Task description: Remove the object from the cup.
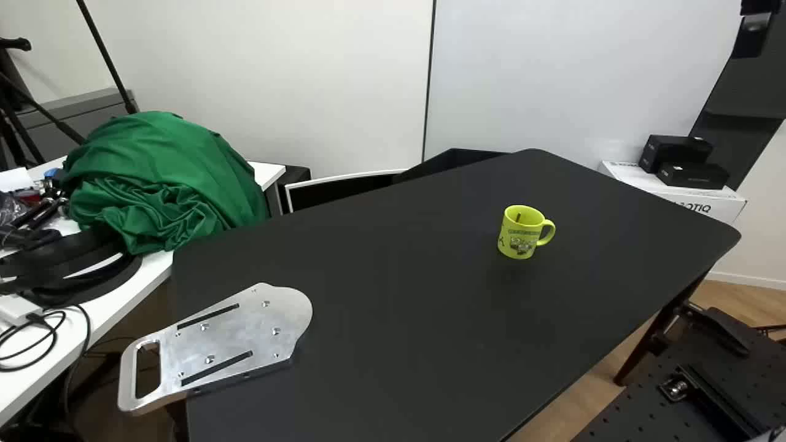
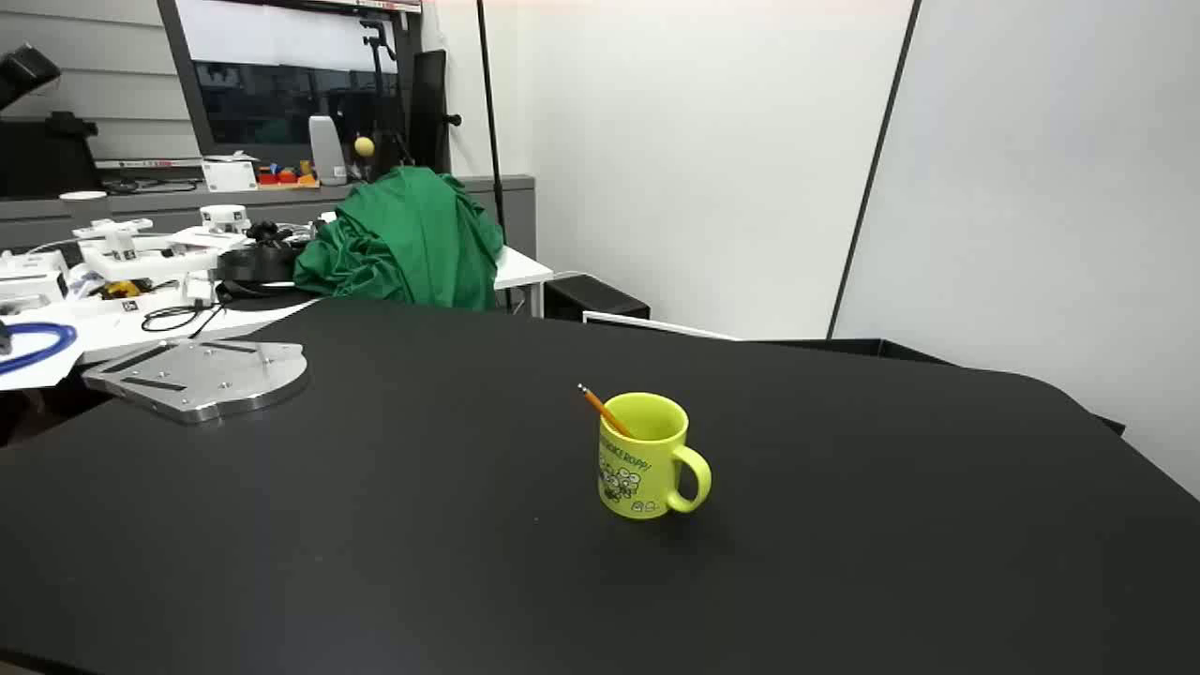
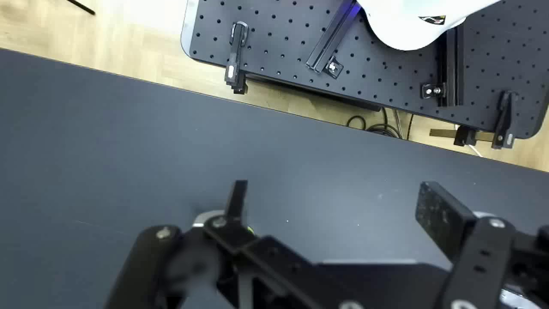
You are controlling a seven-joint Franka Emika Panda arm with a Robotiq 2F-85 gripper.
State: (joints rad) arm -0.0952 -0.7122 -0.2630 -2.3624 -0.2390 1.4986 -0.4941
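One tilted, protruding pencil [image 2: 603, 410] is contained in the mug [image 2: 639, 475], positioned on the surface [image 2: 422, 553] apart from the spread end effector [image 3: 334, 197].

Light is bright; in your wrist view, glare pales the counter [image 3: 343, 206] and your claw [image 3: 335, 189] looks partly blurred.

Smooth mug [image 2: 647, 461], matt table [image 2: 403, 525]
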